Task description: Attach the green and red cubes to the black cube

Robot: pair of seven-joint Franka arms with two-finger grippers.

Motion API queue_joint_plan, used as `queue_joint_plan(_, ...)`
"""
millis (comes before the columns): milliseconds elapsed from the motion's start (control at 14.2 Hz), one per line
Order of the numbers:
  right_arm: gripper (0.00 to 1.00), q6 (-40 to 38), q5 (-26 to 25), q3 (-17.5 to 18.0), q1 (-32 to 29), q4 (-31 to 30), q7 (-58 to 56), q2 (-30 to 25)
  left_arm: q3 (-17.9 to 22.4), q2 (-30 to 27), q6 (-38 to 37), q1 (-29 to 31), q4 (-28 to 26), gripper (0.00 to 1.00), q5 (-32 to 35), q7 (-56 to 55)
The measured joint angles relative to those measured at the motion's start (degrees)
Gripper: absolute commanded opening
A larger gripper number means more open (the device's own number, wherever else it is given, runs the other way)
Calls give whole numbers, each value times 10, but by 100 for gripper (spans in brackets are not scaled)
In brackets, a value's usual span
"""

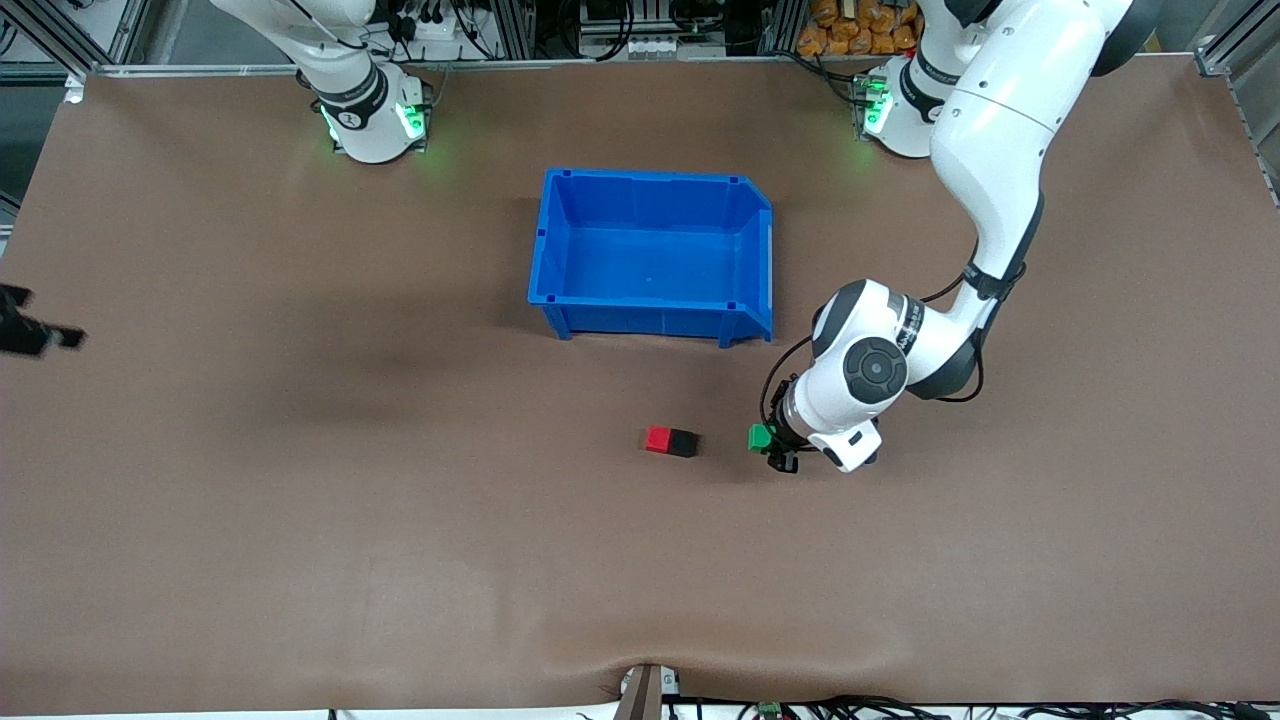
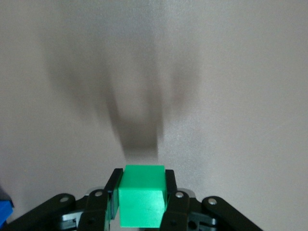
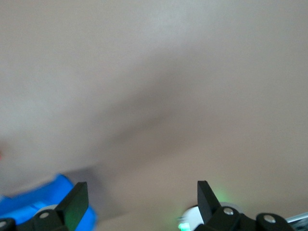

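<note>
The red cube [image 1: 657, 438] and the black cube [image 1: 683, 442] lie nearest the front camera of all the things on the brown table [image 1: 300, 520], pressed side by side, touching, the red one toward the right arm's end; at about three o'clock from the pair in the front view, apart from it, hangs the left gripper [image 1: 775, 450], its two black fingers [image 2: 171, 192] clamped on the green cube [image 1: 760, 437], which shows squarely between them in the left wrist view [image 2: 141, 202] with its shadow cast on the table ahead; the left arm reaches down from its base at the table's edge, upper link sloping toward the front camera, elbow bent, forearm folded back toward the middle of the table, wrist turned downward so the gripper sits low over the table; farther from the front camera, at roughly twelve o'clock from the joined pair, stands the blue bin [image 1: 655, 190]; the right gripper [image 3: 139, 202] is seen in its own wrist view with its fingers spread wide apart, high over the table with a corner of the bin below; in the front view it shows only as a dark shape [image 1: 30, 330] at the nine o'clock edge, and the right arm is moving.
</note>
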Motion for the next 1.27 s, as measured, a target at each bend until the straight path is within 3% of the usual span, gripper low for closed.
queue_joint_plan(141, 100, 9, -28, 7, 5, -58, -64, -64, 0, 11, -6, -3, 20, 0, -10, 0)
queue_joint_plan(423, 100, 131, -37, 12, 17, -281, -85, -207, 0, 30, -8, -16, 45, 0, -15, -19)
queue_joint_plan(563, 100, 152, -41, 14, 24, -350, -87, -251, 1, 39, -9, -25, 54, 0, -15, -29)
queue_joint_plan(704, 100, 161, -65, 18, 38, -348, -93, -264, 1, 47, -9, -30, 61, 0, -15, -33)
queue_joint_plan(845, 100, 126, -116, 24, 60, -277, -93, -253, 1, 56, -9, -35, 76, 0, -15, -46)
queue_joint_plan(986, 100, 93, -121, 27, 70, -212, -93, -230, 4, 67, -9, -47, 90, 0, -15, -50)
queue_joint_plan(1268, 100, 61, -120, 24, 68, -186, -93, -207, 36, 79, -9, -88, 104, 0, -15, -54)
